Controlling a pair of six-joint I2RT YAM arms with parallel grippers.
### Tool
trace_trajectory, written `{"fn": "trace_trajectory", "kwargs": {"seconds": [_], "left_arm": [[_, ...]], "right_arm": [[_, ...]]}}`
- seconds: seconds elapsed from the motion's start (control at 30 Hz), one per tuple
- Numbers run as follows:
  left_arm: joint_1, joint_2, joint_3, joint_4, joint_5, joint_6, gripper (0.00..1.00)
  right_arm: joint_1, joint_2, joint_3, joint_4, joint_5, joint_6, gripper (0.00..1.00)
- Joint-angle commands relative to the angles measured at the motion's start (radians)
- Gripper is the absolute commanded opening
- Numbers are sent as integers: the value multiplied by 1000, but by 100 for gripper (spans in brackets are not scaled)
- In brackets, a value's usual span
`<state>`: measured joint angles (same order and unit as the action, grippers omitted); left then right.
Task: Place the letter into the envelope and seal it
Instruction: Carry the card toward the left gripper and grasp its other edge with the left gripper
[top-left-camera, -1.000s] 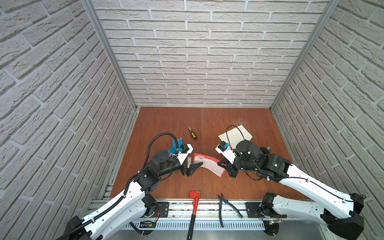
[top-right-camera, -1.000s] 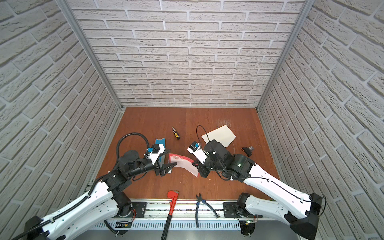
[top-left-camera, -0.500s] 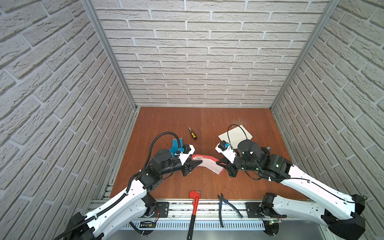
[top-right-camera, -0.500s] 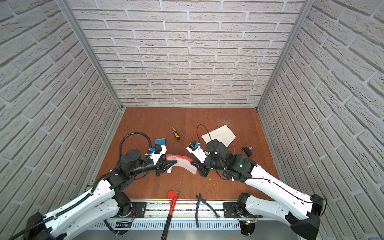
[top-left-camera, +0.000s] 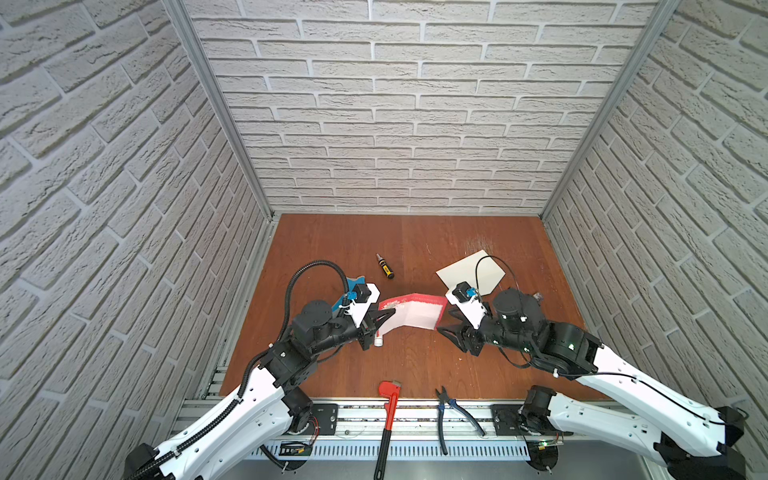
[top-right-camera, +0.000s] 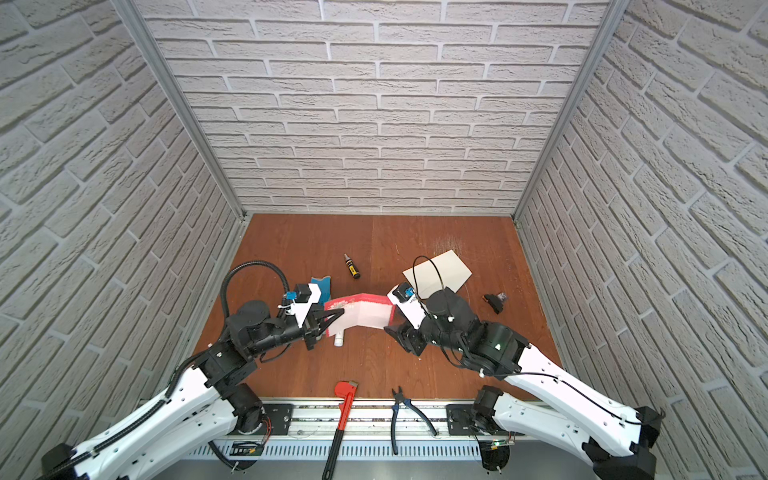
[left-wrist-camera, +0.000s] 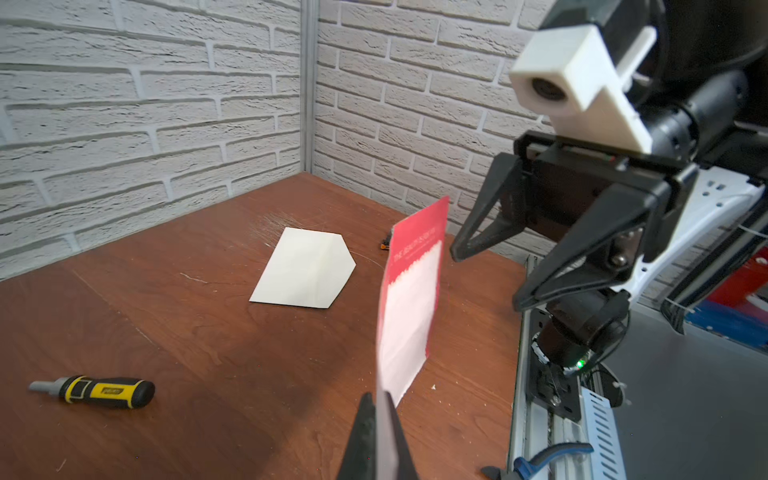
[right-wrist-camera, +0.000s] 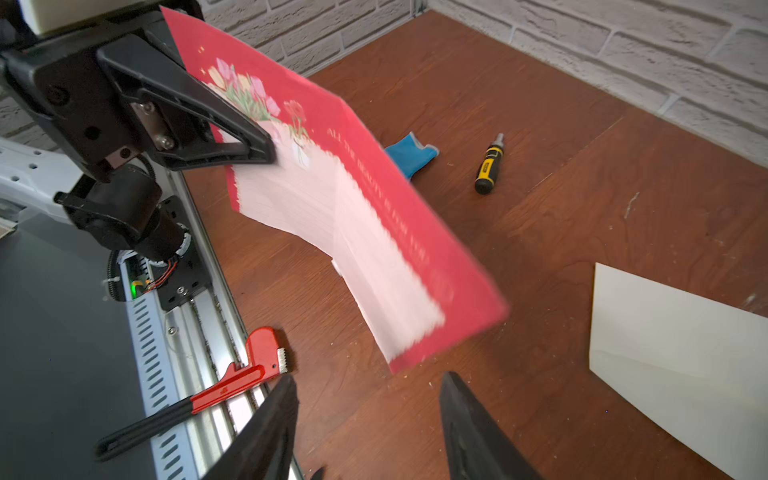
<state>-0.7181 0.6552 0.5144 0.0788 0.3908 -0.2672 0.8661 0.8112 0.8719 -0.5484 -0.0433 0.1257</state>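
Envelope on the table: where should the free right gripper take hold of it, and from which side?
Probably the pointed flap. The envelope lies flat on the table, so its body offers no edge to pinch. The flap is creased and points toward the right gripper. Come in low from that side and slide one finger under the tip.

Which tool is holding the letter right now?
The left tool, shut on one end of the letter; the right tool is open, not gripping it.
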Motion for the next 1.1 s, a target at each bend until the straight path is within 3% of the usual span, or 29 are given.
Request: {"fn": "trace_trajectory", "kwargs": {"seconds": [0.0, 0.17, 0.37, 0.7, 0.93, 1.07], "left_arm": [[5, -30, 19, 30, -69, -89, 0], [5, -13, 19, 68, -96, -150, 0], [5, 62, 19, 180, -52, -182, 0], [6, 92, 15, 241, 48, -177, 0], [6, 37, 22, 213, 103, -166, 0], [8, 29, 21, 193, 108, -161, 0]], "right_arm": [[5, -54, -68, 151, 76, 64, 59], [4, -74, -141, 266, 93, 82, 60], [-22, -41, -172, 324, 114, 53, 66], [-199, -9, -206, 402, -135, 39, 69], [-226, 30, -198, 419, -277, 24, 69], [-228, 40, -198, 444, -352, 25, 63]]}}
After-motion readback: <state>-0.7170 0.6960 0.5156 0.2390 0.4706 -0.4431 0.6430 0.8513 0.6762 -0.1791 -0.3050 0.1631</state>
